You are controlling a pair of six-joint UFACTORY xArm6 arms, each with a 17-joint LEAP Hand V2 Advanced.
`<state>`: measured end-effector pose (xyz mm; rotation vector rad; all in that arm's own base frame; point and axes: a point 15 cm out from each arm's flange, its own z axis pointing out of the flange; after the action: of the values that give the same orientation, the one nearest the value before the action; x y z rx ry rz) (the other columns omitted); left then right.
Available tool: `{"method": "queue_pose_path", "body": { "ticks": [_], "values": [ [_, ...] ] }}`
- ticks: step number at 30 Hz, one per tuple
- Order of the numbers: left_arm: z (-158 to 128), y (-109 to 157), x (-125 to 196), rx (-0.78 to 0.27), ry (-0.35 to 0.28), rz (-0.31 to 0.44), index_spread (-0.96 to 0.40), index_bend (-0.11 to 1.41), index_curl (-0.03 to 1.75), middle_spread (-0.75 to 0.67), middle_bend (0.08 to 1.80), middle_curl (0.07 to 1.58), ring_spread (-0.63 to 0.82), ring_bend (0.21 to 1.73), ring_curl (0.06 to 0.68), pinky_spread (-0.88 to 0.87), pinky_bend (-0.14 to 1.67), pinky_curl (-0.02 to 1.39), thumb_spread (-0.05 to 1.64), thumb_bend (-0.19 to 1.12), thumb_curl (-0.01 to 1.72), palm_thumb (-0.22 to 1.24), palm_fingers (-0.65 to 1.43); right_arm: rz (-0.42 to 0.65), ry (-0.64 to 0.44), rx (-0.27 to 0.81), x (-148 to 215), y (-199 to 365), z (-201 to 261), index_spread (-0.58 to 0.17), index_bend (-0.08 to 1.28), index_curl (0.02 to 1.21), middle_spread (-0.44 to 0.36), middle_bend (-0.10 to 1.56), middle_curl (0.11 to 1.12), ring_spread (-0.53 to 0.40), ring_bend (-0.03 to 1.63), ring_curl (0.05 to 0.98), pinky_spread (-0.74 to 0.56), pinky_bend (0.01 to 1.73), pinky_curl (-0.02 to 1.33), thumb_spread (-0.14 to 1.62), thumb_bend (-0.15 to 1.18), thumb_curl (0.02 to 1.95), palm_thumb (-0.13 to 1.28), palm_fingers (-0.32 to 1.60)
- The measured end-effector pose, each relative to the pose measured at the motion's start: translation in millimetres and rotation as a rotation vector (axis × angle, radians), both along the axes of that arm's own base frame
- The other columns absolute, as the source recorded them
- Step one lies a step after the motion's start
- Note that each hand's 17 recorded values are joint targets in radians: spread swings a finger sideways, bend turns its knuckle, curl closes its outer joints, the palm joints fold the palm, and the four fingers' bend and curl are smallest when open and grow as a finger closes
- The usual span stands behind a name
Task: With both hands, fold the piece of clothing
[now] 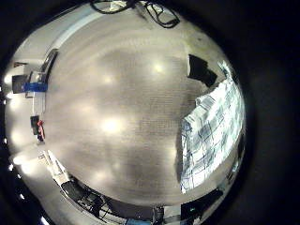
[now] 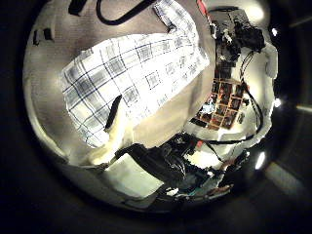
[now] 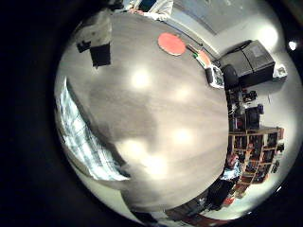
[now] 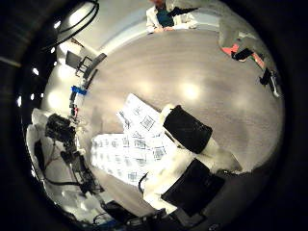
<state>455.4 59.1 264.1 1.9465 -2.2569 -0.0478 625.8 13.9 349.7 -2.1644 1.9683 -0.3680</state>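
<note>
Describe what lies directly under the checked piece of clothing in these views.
The checked piece of clothing lies spread flat on the table, whose bare surface shows around it. Whatever is beneath the cloth itself is covered and cannot be seen.

Garment [image 2: 136, 78] lies flat on table [image 1: 112, 103], below both palm cams.

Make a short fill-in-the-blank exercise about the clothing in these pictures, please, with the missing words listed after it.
The piece of clothing has a ____ pattern.
It lies spread on a ____, not on a floor.
It shows in ____ of the four palm views.
Missing words: checked; table; all.
</note>
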Motion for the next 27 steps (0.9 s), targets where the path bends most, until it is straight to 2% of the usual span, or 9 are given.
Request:
{"method": "queue_pose_path", "body": {
  "ticks": [5, 9, 11, 15, 18, 21, 24, 27],
  "values": [
    [0.0, -21.7, -30.6, -0.002, 0.013, -0.055, -0.12, 0.18, 0.78, 0.05, 0.27, 0.61, 0.01, 0.85, 0.376, 0.04, 0.33, 0.77, 1.16, -0.02, 0.38, 0.49, 0.12, -0.035, 0.192, -0.009, -47.1, -41.5, -22.8, -0.436, 0.21, 0.53, -0.276, 0.73, 0.62, -0.270, 1.16, 0.522, -0.18, 0.90, 0.62, 1.27, -0.04, 0.35, 0.33, 0.31],
    [-15.4, -36.9, -54.7, -0.006, 0.047, -0.084, -0.09, 0.19, 0.73, 0.07, 0.25, 0.57, 0.04, 0.81, 0.358, 0.11, 0.29, 0.74, 1.16, -0.02, 0.37, 0.49, 0.14, -0.046, 0.344, -0.004, -82.1, -68.4, -45.4, -0.398, 0.16, 0.48, -0.309, 0.81, 0.63, -0.265, 1.14, 0.503, -0.15, 0.83, 0.58, 1.25, -0.04, 0.32, 0.25, 0.33],
    [-22.1, -41.0, -61.8, -0.006, 0.053, -0.090, -0.09, 0.19, 0.70, 0.08, 0.24, 0.56, 0.06, 0.79, 0.349, 0.14, 0.28, 0.72, 1.16, -0.02, 0.37, 0.48, 0.15, -0.059, 0.403, 0.002, -96.0, -76.9, -58.7, -0.366, 0.17, 0.47, -0.285, 0.84, 0.64, -0.262, 1.13, 0.495, -0.16, 0.80, 0.56, 1.23, -0.04, 0.31, 0.22, 0.35],
    [-45.3, -49.3, -74.9, -0.005, 0.078, -0.098, -0.08, 0.18, 0.66, 0.08, 0.21, 0.53, 0.07, 0.77, 0.334, 0.17, 0.25, 0.68, 1.16, -0.02, 0.36, 0.48, 0.17, -0.067, 0.457, 0.008, -109.0, -78.3, -78.7, -0.325, 0.21, 0.48, -0.241, 0.84, 0.64, -0.250, 1.11, 0.489, -0.18, 0.77, 0.54, 1.20, -0.03, 0.29, 0.16, 0.39],
    [-56.3, -54.2, -81.2, -0.004, 0.093, -0.104, -0.07, 0.19, 0.63, 0.09, 0.20, 0.51, 0.08, 0.74, 0.323, 0.18, 0.23, 0.66, 1.16, -0.02, 0.36, 0.48, 0.19, -0.065, 0.484, 0.010, -115.1, -75.5, -91.3, -0.303, 0.18, 0.47, -0.243, 0.91, 0.67, -0.248, 1.12, 0.490, -0.22, 0.78, 0.52, 1.18, -0.03, 0.28, 0.14, 0.48],
    [-64.8, -56.6, -86.4, -0.004, 0.106, -0.103, -0.07, 0.19, 0.61, 0.09, 0.19, 0.50, 0.09, 0.73, 0.314, 0.20, 0.22, 0.64, 1.16, -0.02, 0.36, 0.48, 0.20, -0.064, 0.530, 0.011, -117.9, -73.0, -111.7, -0.293, 0.19, 0.47, -0.243, 0.92, 0.69, -0.248, 1.14, 0.498, -0.28, 0.82, 0.53, 1.16, -0.03, 0.28, 0.13, 0.55],
    [-71.4, -57.5, -90.7, -0.004, 0.115, -0.104, -0.07, 0.19, 0.59, 0.10, 0.19, 0.49, 0.10, 0.72, 0.307, 0.21, 0.20, 0.62, 1.16, -0.02, 0.36, 0.48, 0.21, -0.051, 0.566, 0.010, -116.2, -64.8, -131.5, -0.286, 0.19, 0.48, -0.234, 0.90, 0.70, -0.247, 1.16, 0.517, -0.35, 0.88, 0.54, 1.14, -0.03, 0.27, 0.12, 0.57],
    [-72.4, -57.9, -94.2, -0.004, 0.118, -0.105, -0.07, 0.19, 0.57, 0.10, 0.18, 0.47, 0.11, 0.71, 0.301, 0.21, 0.20, 0.60, 1.17, -0.02, 0.36, 0.48, 0.22, -0.041, 0.585, 0.007, -114.5, -58.7, -144.8, -0.288, 0.25, 0.51, -0.203, 0.79, 0.68, -0.240, 1.16, 0.530, -0.37, 0.89, 0.56, 1.13, -0.02, 0.27, 0.11, 0.49]
  ]
}}
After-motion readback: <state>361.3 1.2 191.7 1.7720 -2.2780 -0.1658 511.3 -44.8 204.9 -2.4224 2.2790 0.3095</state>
